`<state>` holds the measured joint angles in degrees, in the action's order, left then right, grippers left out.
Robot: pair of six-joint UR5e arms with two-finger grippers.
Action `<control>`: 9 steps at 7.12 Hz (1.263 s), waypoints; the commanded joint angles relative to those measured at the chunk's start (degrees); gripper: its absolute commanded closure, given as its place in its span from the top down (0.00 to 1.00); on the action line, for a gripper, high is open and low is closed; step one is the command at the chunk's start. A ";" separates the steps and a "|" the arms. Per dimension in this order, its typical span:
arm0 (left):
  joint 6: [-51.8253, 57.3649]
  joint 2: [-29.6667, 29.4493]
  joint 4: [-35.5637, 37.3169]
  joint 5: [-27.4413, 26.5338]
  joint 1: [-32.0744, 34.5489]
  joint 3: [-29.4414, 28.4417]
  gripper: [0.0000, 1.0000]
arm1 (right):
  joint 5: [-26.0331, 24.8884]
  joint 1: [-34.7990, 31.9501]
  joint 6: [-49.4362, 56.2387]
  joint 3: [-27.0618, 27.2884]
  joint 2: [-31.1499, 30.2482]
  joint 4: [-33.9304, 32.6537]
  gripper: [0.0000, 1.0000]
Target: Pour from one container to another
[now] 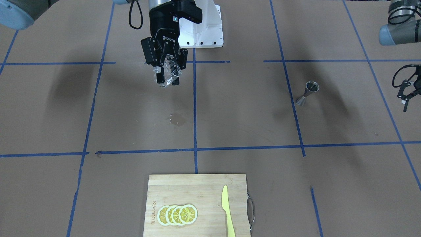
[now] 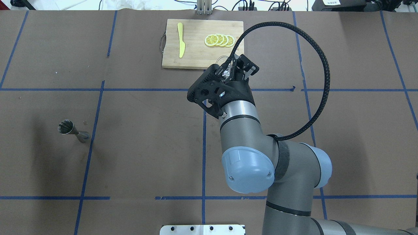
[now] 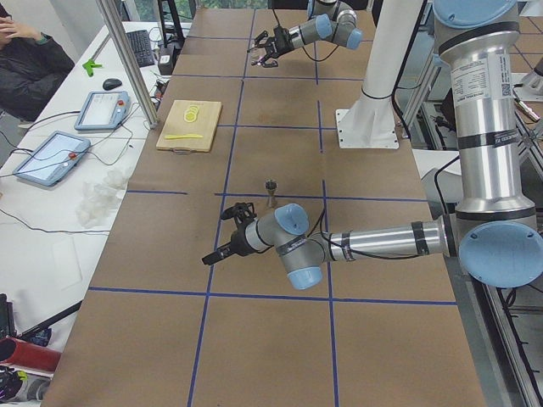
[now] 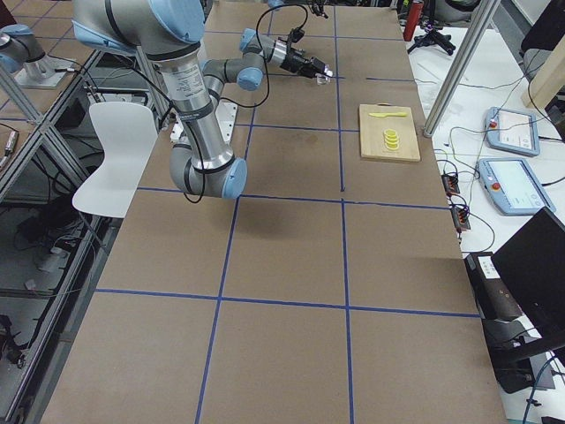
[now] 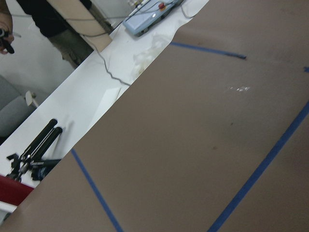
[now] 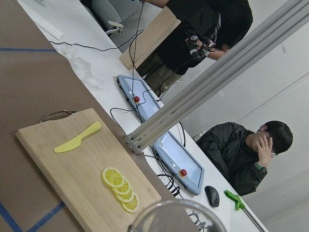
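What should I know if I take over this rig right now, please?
Right gripper: shut on the glass cup, held in the air well away from the jigger. Contents cannot be made out.
Left gripper: looks open and empty, partly out of frame.
Jigger: upright on the table, on the robot's left side, not held.
Done: cup picked up.
Left: set it down.
Note: there is a wet-looking mark on the table near the cup.
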<state>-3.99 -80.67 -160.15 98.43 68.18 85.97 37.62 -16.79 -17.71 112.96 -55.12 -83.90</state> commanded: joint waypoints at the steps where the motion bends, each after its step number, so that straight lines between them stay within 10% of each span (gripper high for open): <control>1: -5.11 -4.66 17.16 8.99 8.95 -0.53 1.00 | 0.00 0.09 -0.13 0.15 -0.16 -0.04 0.00; 3: -4.71 -6.51 28.83 11.07 11.27 -3.34 1.00 | 0.00 0.00 -0.13 0.59 -0.25 -0.04 0.00; 6: -1.19 -6.79 50.21 38.51 15.14 -3.18 1.00 | 0.00 0.09 -0.13 1.03 -0.60 0.05 0.00; 9: -1.54 -6.96 54.50 45.10 25.56 -2.22 1.00 | 0.09 0.09 -0.13 1.47 -0.60 0.05 0.00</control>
<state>-5.45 -87.45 -106.74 142.01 88.57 83.08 37.67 -16.70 -17.84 114.13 -55.72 -83.85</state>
